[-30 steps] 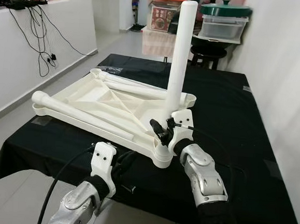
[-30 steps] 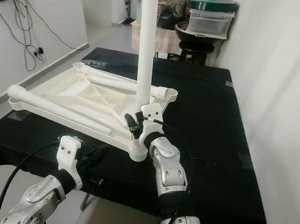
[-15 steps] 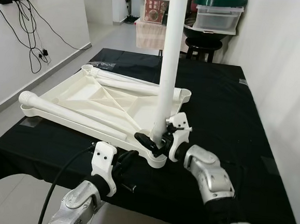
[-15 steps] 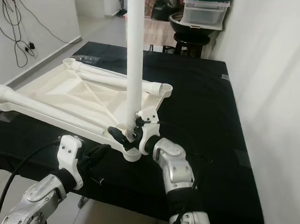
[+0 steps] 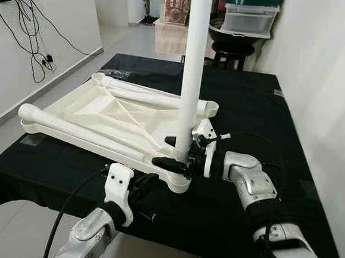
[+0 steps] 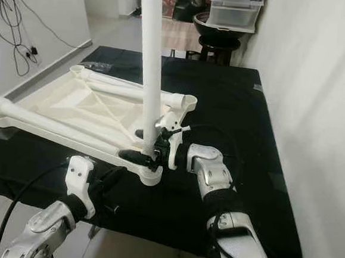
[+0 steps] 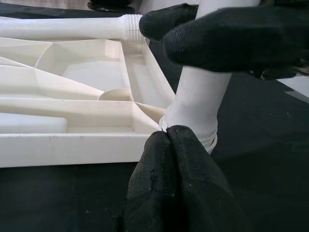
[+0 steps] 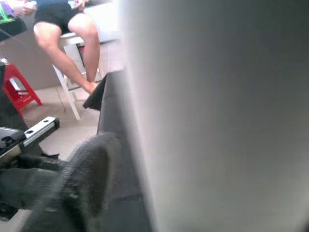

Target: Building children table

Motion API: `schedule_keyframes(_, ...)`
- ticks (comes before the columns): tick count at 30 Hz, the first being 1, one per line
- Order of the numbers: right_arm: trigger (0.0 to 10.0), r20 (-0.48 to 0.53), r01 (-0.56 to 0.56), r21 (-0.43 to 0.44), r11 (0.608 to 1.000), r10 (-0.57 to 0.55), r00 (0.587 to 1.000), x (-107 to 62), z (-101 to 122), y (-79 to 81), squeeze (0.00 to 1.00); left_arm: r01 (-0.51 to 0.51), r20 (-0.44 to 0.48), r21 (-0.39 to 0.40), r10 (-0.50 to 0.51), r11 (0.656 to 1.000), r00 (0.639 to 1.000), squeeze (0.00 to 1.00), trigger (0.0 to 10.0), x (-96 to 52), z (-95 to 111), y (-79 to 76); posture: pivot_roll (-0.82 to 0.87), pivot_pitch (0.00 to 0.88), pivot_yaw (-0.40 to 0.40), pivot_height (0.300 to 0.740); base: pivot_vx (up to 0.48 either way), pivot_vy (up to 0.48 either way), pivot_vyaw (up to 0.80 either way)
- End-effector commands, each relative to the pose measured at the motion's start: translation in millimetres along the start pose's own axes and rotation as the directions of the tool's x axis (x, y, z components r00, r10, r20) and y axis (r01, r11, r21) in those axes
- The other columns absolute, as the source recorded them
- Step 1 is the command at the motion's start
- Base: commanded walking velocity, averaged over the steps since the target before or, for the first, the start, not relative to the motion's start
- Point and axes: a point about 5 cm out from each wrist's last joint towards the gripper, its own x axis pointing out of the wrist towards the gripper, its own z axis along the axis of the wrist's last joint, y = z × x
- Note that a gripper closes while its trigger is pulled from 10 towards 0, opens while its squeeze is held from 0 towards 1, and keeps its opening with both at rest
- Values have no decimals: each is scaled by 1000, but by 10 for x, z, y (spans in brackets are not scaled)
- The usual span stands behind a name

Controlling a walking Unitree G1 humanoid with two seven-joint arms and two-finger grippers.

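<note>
Right pincer (image 5: 179, 153) has swung sideways — open around upright leg (image 5: 193, 77) in tabletop (image 5: 96, 108) socket

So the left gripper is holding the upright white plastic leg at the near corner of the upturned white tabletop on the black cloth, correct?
Not the left one. The left eye view shows the right gripper open around the base of the upright white plastic leg, at the near corner of the upturned white tabletop. The left gripper sits below the table edge.

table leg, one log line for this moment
right gripper: open around table leg | leg: upright in corner socket of tabletop | left gripper: idle below
</note>
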Motion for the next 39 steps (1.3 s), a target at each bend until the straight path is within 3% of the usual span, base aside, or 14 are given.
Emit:
schedule_keyframes(1, 0, 14, -20, 3, 1000, 19, 1000, 31, 4, 12, 0, -3, -5, 4, 3, 1000, 1000, 0, 10000, -14, -14, -2, 29, 0, -28, 740, 0, 0, 0)
schedule_keyframes(15, 0, 12, 112, 49, 992, -113, 994, -23, -241, 89, 0, -4, -3, 3, 4, 1000, 1000, 0, 10000, -17, -7, 0, 18, 0, -28, 740, 0, 0, 0)
schedule_keyframes(19, 0, -3, 245, 55, 968, -245, 970, 9, -346, 152, 0, -5, -2, 3, 5, 1000, 1000, 0, 10000, -20, -4, 4, 15, 0, -29, 740, 0, 0, 0)
schedule_keyframes(20, 0, -13, 461, 40, 887, -461, 887, 29, -383, 150, 0, -5, -4, 3, 5, 1000, 1000, 0, 10000, -24, -3, 20, -15, 0, -8, 740, 0, 0, 0)
schedule_keyframes(21, 0, -13, 461, 40, 887, -461, 887, 29, -383, 150, 0, -5, -4, 3, 5, 1000, 1000, 0, 10000, -24, -3, 20, -15, 0, -8, 740, 0, 0, 0)
schedule_keyframes(22, 0, -37, 623, 51, 780, -622, 782, -9, -443, 117, 0, -3, -6, 5, 3, 1000, 1000, 0, 10000, -22, -6, 31, 2, 0, -17, 740, 0, 0, 0)
schedule_keyframes(23, 0, -37, 623, 51, 780, -622, 782, -9, -443, 117, 0, -3, -6, 5, 3, 1000, 1000, 0, 10000, -22, -6, 31, 2, 0, -17, 740, 0, 0, 0)
schedule_keyframes(24, 0, -50, 745, 22, 666, -744, 666, -29, -473, 111, 0, -5, -9, 8, 5, 1000, 1000, 0, 10000, -23, -9, 49, 2, 0, -18, 740, 0, 0, 0)
schedule_keyframes(33, 0, -48, 735, 29, 678, -733, 678, 1, -465, 110, 0, -9, -7, 10, 9, 1000, 1000, 0, 10000, -24, -7, 57, 1, 0, -12, 740, 0, 0, 0)
schedule_keyframes(34, 10000, -30, 712, 39, 701, -712, 702, 16, -431, 100, 0, -9, -9, 11, 9, 1000, 1000, 0, 10000, -25, -7, 60, 1, 0, -12, 740, 0, 0, 0)
schedule_keyframes(36, 10000, -30, 712, 39, 701, -712, 702, 16, -431, 100, 0, -9, -9, 11, 9, 1000, 1000, 0, 10000, -25, -7, 60, 1, 0, -12, 740, 0, 0, 0)
schedule_keyframes(37, 10000, 6, 649, 58, 758, -651, 759, 43, -367, 110, 992, -7, -11, 12, 7, 1000, 1000, 0, 10000, -25, -8, 60, 8, 0, -1, 740, 0, 0, 0)
schedule_keyframes(38, 10000, 55, 545, 65, 836, -548, 835, 62, -269, 104, 1000, -5, -12, 12, 6, 1000, 1000, 0, 10000, -23, -9, 57, 14, 0, -8, 740, 0, 0, 0)
schedule_keyframes(39, 10000, 55, 545, 65, 836, -548, 835, 62, -269, 104, 1000, -5, -12, 12, 6, 1000, 1000, 0, 10000, -23, -9, 57, 14, 0, -8, 740, 0, 0, 0)
